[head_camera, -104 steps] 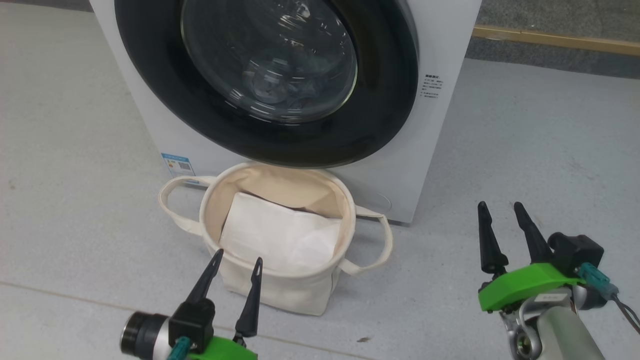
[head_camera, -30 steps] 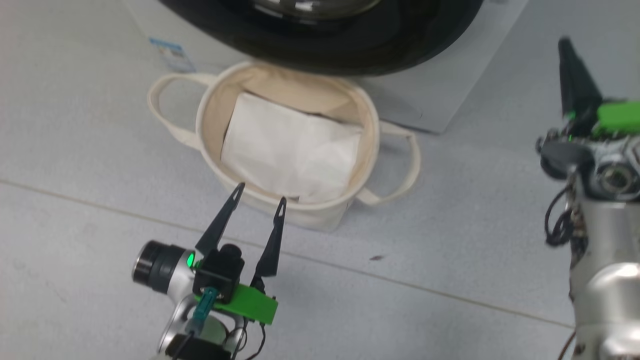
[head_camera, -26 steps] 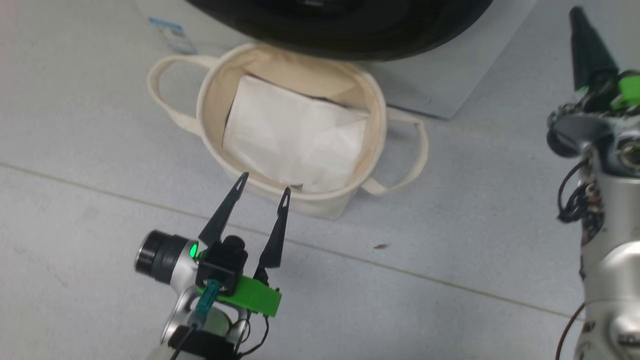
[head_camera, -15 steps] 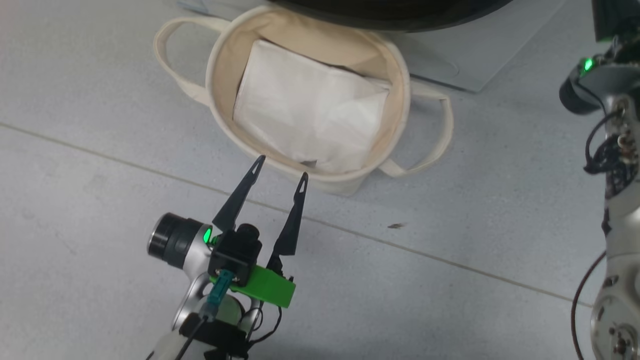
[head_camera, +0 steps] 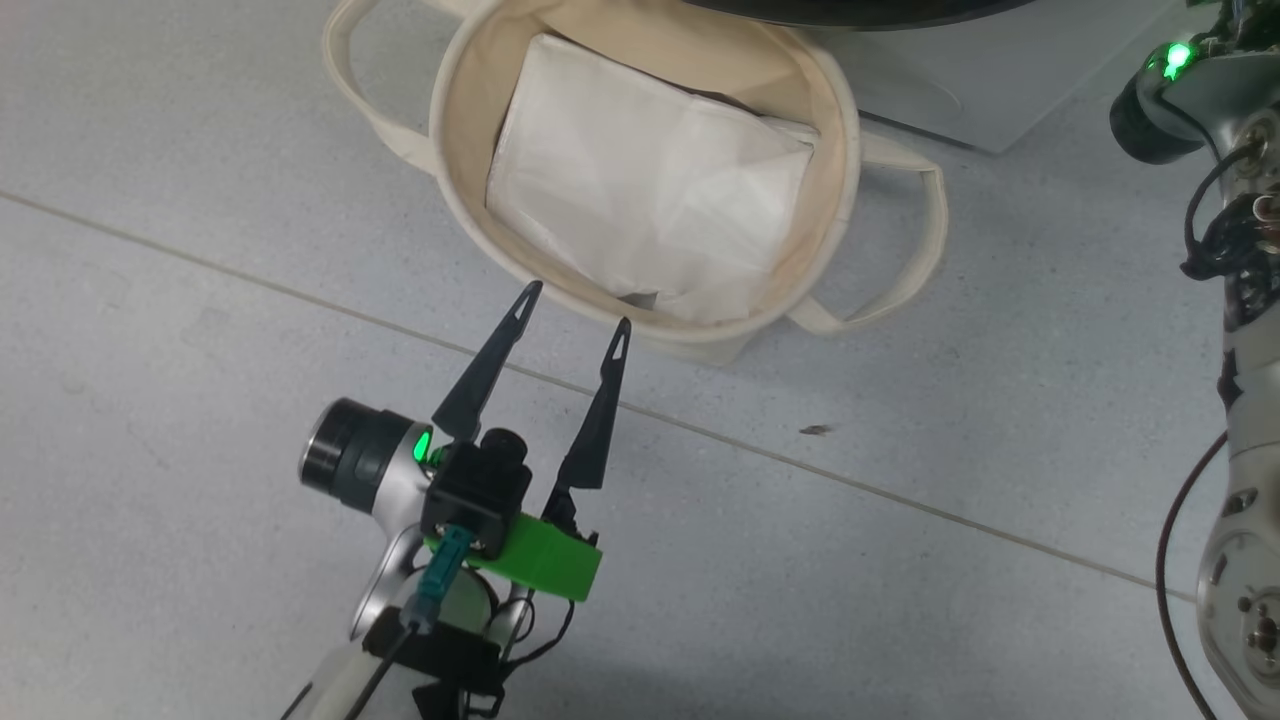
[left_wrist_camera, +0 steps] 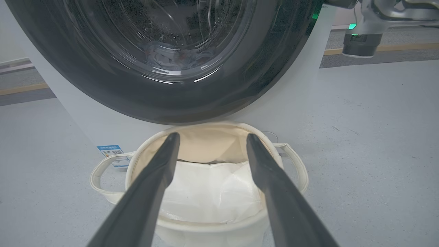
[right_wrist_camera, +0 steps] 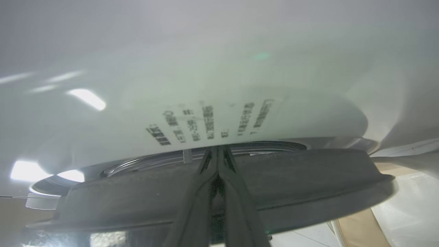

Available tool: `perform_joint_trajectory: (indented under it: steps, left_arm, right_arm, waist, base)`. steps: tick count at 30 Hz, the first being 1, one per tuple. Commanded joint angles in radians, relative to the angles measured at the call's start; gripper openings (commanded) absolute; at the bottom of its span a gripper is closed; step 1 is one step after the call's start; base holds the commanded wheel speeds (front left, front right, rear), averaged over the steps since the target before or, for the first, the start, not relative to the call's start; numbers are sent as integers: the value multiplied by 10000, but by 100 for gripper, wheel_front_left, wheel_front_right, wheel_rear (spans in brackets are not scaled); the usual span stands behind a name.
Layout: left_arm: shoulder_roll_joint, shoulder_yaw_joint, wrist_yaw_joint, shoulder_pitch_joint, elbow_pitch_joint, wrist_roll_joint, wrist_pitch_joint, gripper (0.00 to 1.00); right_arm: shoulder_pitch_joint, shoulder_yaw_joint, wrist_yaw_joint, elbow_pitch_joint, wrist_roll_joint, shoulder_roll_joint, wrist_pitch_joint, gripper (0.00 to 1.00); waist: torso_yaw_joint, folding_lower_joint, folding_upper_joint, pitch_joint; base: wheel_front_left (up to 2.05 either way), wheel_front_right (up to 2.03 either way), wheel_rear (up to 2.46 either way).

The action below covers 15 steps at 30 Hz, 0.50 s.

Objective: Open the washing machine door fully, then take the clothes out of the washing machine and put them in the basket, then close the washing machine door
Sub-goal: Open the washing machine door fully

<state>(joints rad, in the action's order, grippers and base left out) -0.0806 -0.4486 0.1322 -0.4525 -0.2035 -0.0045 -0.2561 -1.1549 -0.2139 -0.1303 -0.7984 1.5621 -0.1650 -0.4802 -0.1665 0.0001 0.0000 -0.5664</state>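
The basket (head_camera: 441,170) stands on the floor against the washing machine (head_camera: 930,90), just under the black rim of the washing machine door (left_wrist_camera: 137,99). My left gripper (head_camera: 575,303) hovers open at the basket's near rim, its fingers (left_wrist_camera: 151,185) spread over the basket (left_wrist_camera: 205,230). Through the glass the clothes (left_wrist_camera: 168,58) show dimly as a pale heap. My right gripper (right_wrist_camera: 216,148) is shut, its tips at the gap between the door's edge (right_wrist_camera: 308,178) and the washer's white front (right_wrist_camera: 205,68).
A flat white sheet (head_camera: 650,180) lies inside the basket. My right arm (head_camera: 1235,430) rises along the head view's right edge. A floor seam (head_camera: 250,275) runs across the grey floor, with a small dark speck (head_camera: 815,430). A blue label (left_wrist_camera: 113,152) sits low on the washer.
The head camera has tilted down, so basket and washer slid up the picture. My right gripper has moved past the head view's top edge towards the door. The left gripper stays open.
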Motion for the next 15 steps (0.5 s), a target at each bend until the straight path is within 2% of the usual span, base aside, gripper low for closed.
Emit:
perform_joint_trajectory:
  steps: [1,15]
  left_arm:
    - [-94,209,58,-50,328,-57,-57,100]
    - [-67,188,168,25,416,-171,-57,100]
  right_arm:
    - [-335,177,-4,146,-52,108,-75,0]
    - [40,661,-4,-252,-277,286,-929,0]
  waist:
    - [-43,-1,0,-37]
    - [-137,-1,0,257]
  base:
    - [0,0,0]
    - [0,0,0]
